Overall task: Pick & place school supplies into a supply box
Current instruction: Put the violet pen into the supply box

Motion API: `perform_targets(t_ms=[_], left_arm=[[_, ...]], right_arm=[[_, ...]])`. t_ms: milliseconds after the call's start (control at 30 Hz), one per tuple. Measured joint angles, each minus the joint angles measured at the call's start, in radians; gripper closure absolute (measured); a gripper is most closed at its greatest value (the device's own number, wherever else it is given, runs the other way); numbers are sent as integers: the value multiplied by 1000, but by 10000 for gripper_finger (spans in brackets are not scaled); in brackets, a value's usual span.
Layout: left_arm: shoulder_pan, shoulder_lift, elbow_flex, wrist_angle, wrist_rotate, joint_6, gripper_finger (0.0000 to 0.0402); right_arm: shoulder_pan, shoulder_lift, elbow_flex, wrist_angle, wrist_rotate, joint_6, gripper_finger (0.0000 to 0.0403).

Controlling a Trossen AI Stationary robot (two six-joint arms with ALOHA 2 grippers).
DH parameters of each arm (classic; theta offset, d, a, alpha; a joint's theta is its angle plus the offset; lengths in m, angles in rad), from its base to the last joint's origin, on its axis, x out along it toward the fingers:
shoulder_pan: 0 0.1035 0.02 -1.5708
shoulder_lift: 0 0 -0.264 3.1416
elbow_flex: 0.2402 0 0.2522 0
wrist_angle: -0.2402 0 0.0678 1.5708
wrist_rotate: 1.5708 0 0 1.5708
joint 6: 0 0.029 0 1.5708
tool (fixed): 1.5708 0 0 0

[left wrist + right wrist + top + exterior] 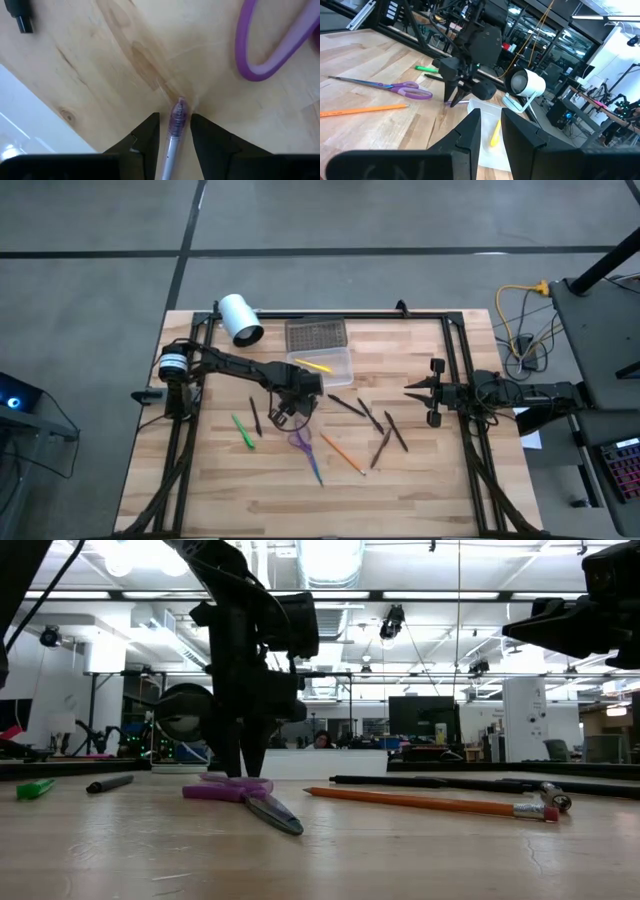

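2 dark jointed arms, black tapered fingers (145,142)

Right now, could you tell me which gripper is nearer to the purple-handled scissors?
Left. The left gripper hangs right beside the scissors, its fingers straddling a purple-tipped pen. The right gripper waits far off by the table's right edge.
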Motion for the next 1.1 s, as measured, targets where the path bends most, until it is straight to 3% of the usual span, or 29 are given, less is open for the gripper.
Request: perform_targets(t_ms=[167,400,900,1100], left_arm=[[14,2,-1,0,24,-3,314],[15,3,0,-11,39,-4,386],[-41,10,126,-115,38,-82,390],[-87,12,209,-153,-101,-93,390]], right_arm=[[0,0,0,0,0,0,335],[0,0,0,0,0,0,335],[0,0,0,0,-1,0,335],[0,0,0,0,0,0,335]])
